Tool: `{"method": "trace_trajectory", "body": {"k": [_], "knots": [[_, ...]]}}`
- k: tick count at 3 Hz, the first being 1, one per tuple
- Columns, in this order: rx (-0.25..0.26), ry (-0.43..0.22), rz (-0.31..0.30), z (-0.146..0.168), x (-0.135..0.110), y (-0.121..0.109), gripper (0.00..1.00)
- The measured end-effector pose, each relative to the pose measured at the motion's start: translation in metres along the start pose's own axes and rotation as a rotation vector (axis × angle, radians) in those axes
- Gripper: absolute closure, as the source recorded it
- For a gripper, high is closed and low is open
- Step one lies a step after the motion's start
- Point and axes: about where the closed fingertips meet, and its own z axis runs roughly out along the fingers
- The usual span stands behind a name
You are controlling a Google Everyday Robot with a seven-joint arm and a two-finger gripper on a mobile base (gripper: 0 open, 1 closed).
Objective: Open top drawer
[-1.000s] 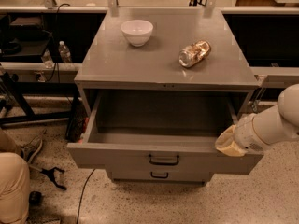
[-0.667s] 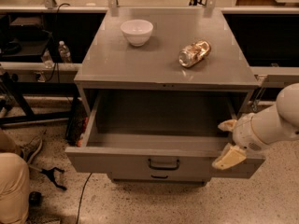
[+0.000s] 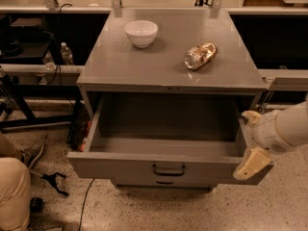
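The top drawer (image 3: 115,166) of the grey metal cabinet stands pulled far out, a deep box that looks empty inside. Its dark loop handle (image 3: 168,170) is at the centre of the front. My gripper (image 3: 250,139) is at the drawer's right front corner, with my white arm coming in from the right edge. It is open: one cream finger (image 3: 250,115) is near the drawer's right wall and the other (image 3: 251,163) hangs in front of the front panel's right end. It holds nothing. A sliver of a lower drawer (image 3: 164,182) shows beneath.
On the cabinet top (image 3: 120,66) stand a white bowl (image 3: 141,32) and a shiny can lying on its side (image 3: 200,55). A person's tan trouser leg (image 3: 12,191) is at bottom left, with a dark tool and cable (image 3: 53,179) on the floor. Dark shelving runs behind.
The gripper's fingers have spread apart at the drawer's right front corner, where they were already partly apart a second ago. The drawer has slid a little farther out.
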Motion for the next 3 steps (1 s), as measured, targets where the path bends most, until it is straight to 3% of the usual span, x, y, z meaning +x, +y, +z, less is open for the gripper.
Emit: {"method": "trace_trajectory", "body": {"k": [1,2,3], "knots": [[0.143,0.051,0.012,-0.067,0.016,-0.020,0.00],[0.266,0.108,0.100,-0.143,0.062,-0.049,0.00],[0.283,0.136,0.209,-0.164,0.105,-0.075,0.00]]}}
